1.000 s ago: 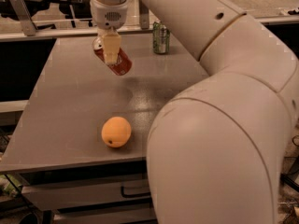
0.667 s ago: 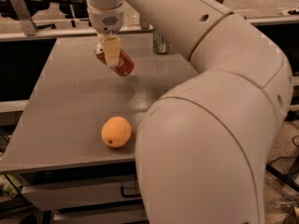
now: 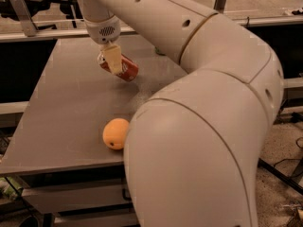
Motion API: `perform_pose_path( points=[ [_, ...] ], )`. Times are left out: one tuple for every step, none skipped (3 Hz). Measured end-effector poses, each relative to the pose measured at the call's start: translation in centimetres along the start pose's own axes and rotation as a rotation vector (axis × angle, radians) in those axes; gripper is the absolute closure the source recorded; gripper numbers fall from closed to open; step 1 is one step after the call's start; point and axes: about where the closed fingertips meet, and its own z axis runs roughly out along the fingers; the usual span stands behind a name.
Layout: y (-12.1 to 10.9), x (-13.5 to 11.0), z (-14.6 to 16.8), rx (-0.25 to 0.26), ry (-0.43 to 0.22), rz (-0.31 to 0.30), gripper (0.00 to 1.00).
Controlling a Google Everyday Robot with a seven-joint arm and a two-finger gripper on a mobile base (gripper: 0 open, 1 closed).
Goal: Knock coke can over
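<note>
- Camera view, far left: a grey metal angle bracket (image 3: pixel 19 8) stands beyond the far edge of the bench, far up and to the left of the round orange fruit (image 3: pixel 116 133).
- A flat grey rectangular bench (image 3: pixel 61 103) carries the orange fruit, which sits close to the bench's front edge, with bare surface stretching away to the fruit's left.
- Under the front edge, down and to the left of the orange fruit, a pale grey drawer front (image 3: pixel 71 197) shows.
- The robot's hand (image 3: pixel 113 66) hangs over the bench farther back than the orange fruit, well apart from it and almost straight up-screen from it, below a white wrist with a perforated patch (image 3: pixel 105 31).
- One cream-coloured finger (image 3: pixel 113 59) lies across the front of the can. The other is hidden behind it, and the hand is opening around the can.
- A small red aluminium coke can (image 3: pixel 129 72) with white lettering is between the fingers, behind the orange fruit and a little to its right. It is tilted, with one end up-left and the other down-right.
- Whether its lower end touches the bench cannot be told.
- A bulky white robot arm (image 3: pixel 203 126) fills the space to the right of the orange fruit. Its nearest rounded segment overlaps the fruit's right edge and hides the bench's right side.
- Far right of the orange fruit, a speckled floor (image 3: pixel 279 193) shows, with dark cables (image 3: pixel 292 162) lying on it.
</note>
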Motion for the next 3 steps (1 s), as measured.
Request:
perform_pose_path(
  points=[
    [0.7, -0.1, 0.4, -0.015, 0.040, -0.048, 0.14],
    [1.4, -0.4, 0.7, -0.030, 0.068, -0.104, 0.00],
    [2.1, -0.8, 0.9, -0.045, 0.088, -0.160, 0.00]
  ],
)
